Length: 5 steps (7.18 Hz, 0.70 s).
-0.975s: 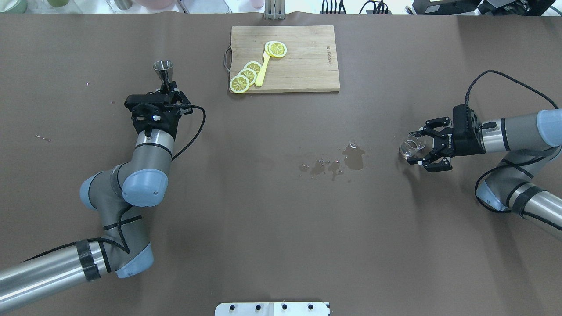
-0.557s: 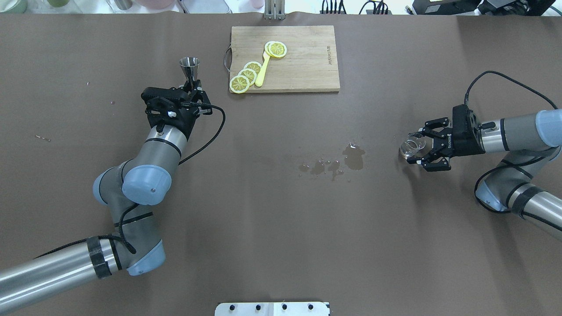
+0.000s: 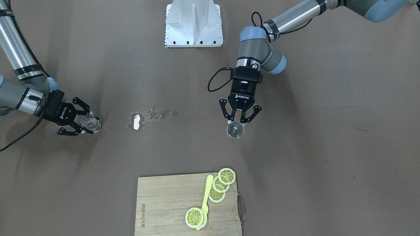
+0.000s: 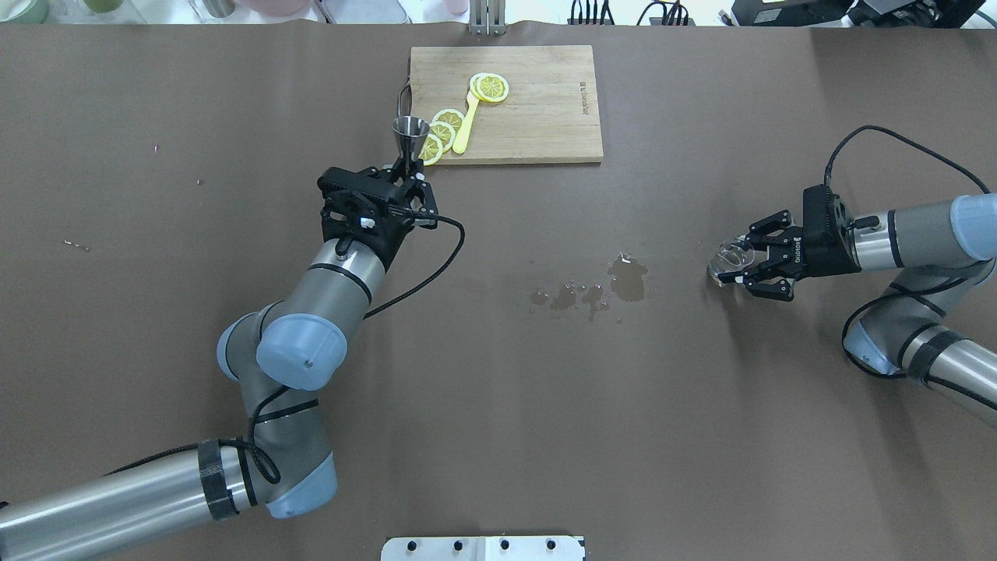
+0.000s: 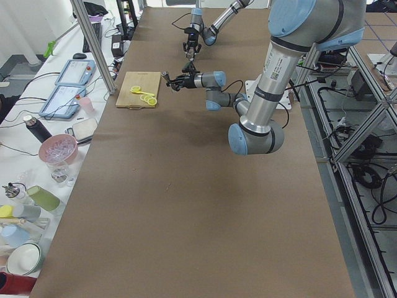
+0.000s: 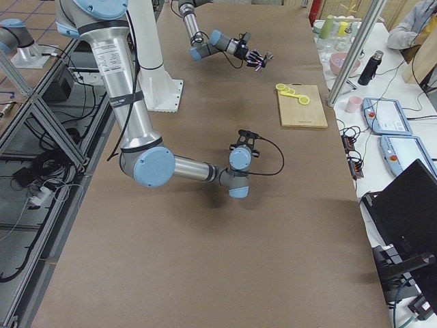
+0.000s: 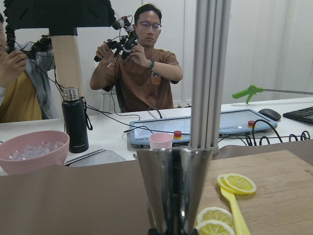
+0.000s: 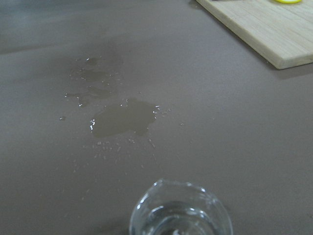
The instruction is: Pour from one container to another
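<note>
The steel jigger (image 4: 410,132) stands upright in the air, my left gripper (image 4: 406,167) shut on its lower cone, just off the cutting board's near-left corner. From the front-facing view the jigger (image 3: 235,130) shows its open mouth below the left gripper (image 3: 237,122); the left wrist view shows its upper cone (image 7: 173,188) close up. Far to the right, my right gripper (image 4: 736,266) is shut on the clear glass cup (image 4: 727,259), held low over the table. The cup (image 8: 180,213) holds some clear liquid. In the front-facing view the cup (image 3: 89,122) sits between the right fingers (image 3: 80,131).
A wet spill (image 4: 627,280) marks the brown table between the two grippers. A wooden cutting board (image 4: 537,117) at the back carries lemon slices (image 4: 491,87) and a yellow spoon (image 4: 466,128). Bowls, a bottle and operators are beyond the table's far edge.
My left arm has carried the jigger to the right, from the left part of the table up to the cutting board's corner. The right gripper kept its place with the cup and closed on it.
</note>
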Available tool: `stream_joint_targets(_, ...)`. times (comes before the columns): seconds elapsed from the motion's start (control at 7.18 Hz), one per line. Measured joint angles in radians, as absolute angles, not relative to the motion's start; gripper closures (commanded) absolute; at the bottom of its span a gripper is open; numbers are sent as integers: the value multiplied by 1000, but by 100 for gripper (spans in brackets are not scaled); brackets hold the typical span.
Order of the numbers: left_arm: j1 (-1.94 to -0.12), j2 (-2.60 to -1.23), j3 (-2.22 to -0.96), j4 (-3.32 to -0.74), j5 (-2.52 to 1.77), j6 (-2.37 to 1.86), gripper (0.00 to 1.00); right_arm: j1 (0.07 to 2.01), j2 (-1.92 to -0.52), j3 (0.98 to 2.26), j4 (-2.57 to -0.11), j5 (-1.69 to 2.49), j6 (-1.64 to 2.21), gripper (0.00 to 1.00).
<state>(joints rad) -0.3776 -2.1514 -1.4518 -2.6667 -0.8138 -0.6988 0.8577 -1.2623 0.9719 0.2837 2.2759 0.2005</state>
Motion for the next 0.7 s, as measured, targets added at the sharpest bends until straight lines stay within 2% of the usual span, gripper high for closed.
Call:
stream_joint_targets(0.28,-324,-2165,-1482,-2719,-915,-589,100,863,-1262,975,284,2277,202,100)
stream_joint_targets(0.7,-306,-2179,-1465,-2807,-1051,-484,100,893,-1262,999,271,2300,204,100)
